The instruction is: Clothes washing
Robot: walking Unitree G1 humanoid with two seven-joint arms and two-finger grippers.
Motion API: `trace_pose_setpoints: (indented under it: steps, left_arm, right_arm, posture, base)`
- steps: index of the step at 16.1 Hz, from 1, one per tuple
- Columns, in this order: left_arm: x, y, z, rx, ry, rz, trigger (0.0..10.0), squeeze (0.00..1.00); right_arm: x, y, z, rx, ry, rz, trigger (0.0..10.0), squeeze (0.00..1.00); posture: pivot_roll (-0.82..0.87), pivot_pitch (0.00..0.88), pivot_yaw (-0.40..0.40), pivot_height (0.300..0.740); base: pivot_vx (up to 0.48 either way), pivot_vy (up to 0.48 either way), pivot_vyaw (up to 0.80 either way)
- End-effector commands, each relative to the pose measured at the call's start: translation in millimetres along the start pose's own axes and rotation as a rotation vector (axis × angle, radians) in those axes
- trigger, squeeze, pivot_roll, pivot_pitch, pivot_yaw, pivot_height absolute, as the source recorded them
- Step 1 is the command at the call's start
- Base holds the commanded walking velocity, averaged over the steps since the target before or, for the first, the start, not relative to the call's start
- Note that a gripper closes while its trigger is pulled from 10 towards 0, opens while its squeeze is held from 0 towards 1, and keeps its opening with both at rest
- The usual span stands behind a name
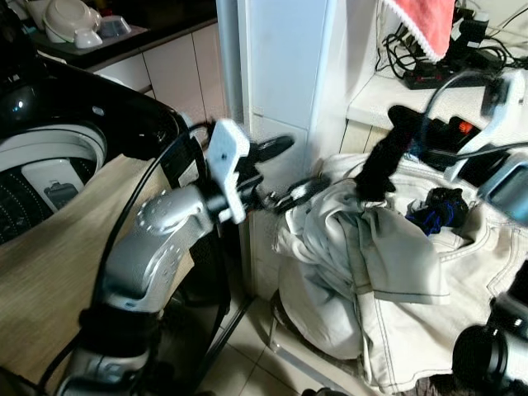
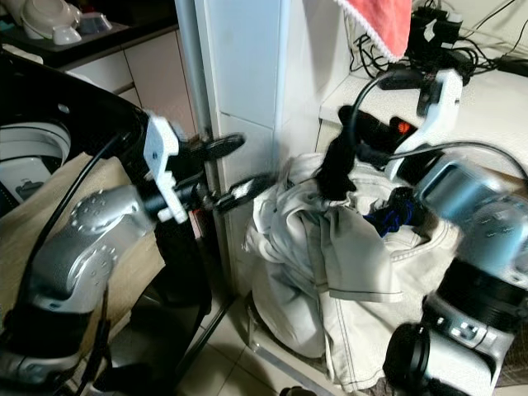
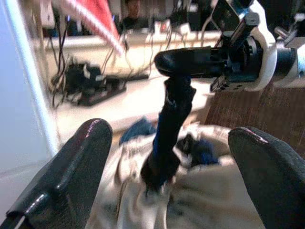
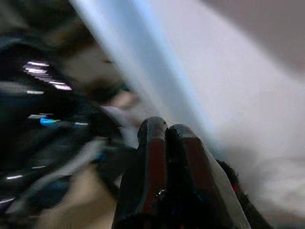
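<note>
At the far left stands the top-loading washing machine [image 1: 49, 165], lid up, with a beige cloth [image 1: 58, 264] draped over its front edge. Next, the left gripper [image 1: 285, 169] reaches toward the white pillar [image 1: 285, 74], its two fingers spread wide and holding nothing. Right of the pillar, a heap of cream-white clothes [image 1: 388, 272] fills a basket. Above the heap, the right gripper [image 1: 404, 120] pinches a dark sock [image 1: 381, 165] that dangles down onto the pile, fingers closed together on it.
</note>
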State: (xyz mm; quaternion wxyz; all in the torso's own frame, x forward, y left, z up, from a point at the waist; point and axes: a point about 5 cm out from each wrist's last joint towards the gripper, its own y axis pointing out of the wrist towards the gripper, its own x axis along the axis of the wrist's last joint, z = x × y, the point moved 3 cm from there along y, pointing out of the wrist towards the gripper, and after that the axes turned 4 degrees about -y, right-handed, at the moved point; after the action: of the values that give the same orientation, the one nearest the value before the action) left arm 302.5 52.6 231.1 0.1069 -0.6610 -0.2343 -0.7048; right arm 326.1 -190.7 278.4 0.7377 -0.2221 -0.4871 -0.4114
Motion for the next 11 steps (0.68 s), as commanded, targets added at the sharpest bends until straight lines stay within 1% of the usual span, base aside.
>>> trace_pose_setpoints:
  steps: [1, 2, 3, 4, 5, 6, 7, 9, 10, 11]
  left_arm:
    - [10, 5.5, 1.5, -0.001, 0.032, -0.035, 10.0, 1.0]
    - [12, 8.5, 0.2, -0.014, 0.022, -0.048, 10.0, 1.0]
    - [14, 10.7, -0.6, -0.025, 0.014, -0.059, 10.0, 1.0]
    - [19, 15.0, -2.3, -0.051, -0.016, -0.08, 10.0, 1.0]
    - [21, 17.9, -4.2, -0.068, -0.029, -0.087, 10.0, 1.0]
    - [21, 18.6, -4.5, -0.069, -0.028, -0.087, 10.0, 1.0]
    - [20, 20.0, -3.7, -0.06, -0.017, -0.085, 10.0, 1.0]
    - [14, 26.1, 4.7, 0.024, 0.049, -0.064, 10.0, 1.0]
    - [12, 29.2, 7.9, 0.054, 0.066, -0.057, 10.0, 1.0]
    - [12, 32.4, 9.7, 0.07, 0.035, -0.067, 9.4, 0.74]
  right_arm:
    - [21, -0.8, 31.0, 0.167, -0.052, -0.048, 0.0, 0.0]
    - [25, -1.2, 39.9, 0.229, -0.045, -0.058, 0.0, 0.0]
    - [27, -1.3, 45.3, 0.265, -0.052, -0.058, 0.0, 0.0]
    - [25, 0.2, 53.8, 0.312, -0.075, -0.039, 0.0, 0.0]
    - [22, 3.8, 61.6, 0.351, -0.069, -0.024, 0.0, 0.0]
    - [21, 5.3, 64.0, 0.361, -0.061, -0.02, 0.0, 0.0]
    - [20, 7.9, 66.8, 0.369, -0.052, -0.016, 0.0, 0.0]
    - [21, 13.3, 76.6, 0.411, -0.024, -0.025, 0.0, 0.0]
    - [21, 14.2, 79.3, 0.426, -0.017, -0.03, 0.0, 0.0]
    - [20, 14.7, 81.7, 0.435, -0.016, -0.032, 0.0, 0.0]
  posture:
    - [-0.1, 0.0, 0.029, 0.74]
    - [-0.1, 0.0, 0.027, 0.74]
    - [-0.1, 0.0, 0.027, 0.74]
    - [-0.1, 0.0, 0.025, 0.74]
    - [-0.1, 0.0, 0.022, 0.74]
    - [-0.1, 0.0, 0.022, 0.74]
    - [-0.1, 0.0, 0.021, 0.74]
    - [-0.1, 0.0, 0.017, 0.74]
    - [-0.1, 0.0, 0.017, 0.74]
    - [-0.09, 0.0, 0.016, 0.74]
  base:
    - [0.0, 0.0, 0.0]
    - [0.0, 0.0, 0.0]
    - [0.0, 0.0, 0.0]
    - [0.0, 0.0, 0.0]
    - [0.0, 0.0, 0.0]
    - [0.0, 0.0, 0.0]
    - [0.0, 0.0, 0.0]
    - [0.0, 0.0, 0.0]
    - [0.0, 0.0, 0.0]
    - [0.0, 0.0, 0.0]
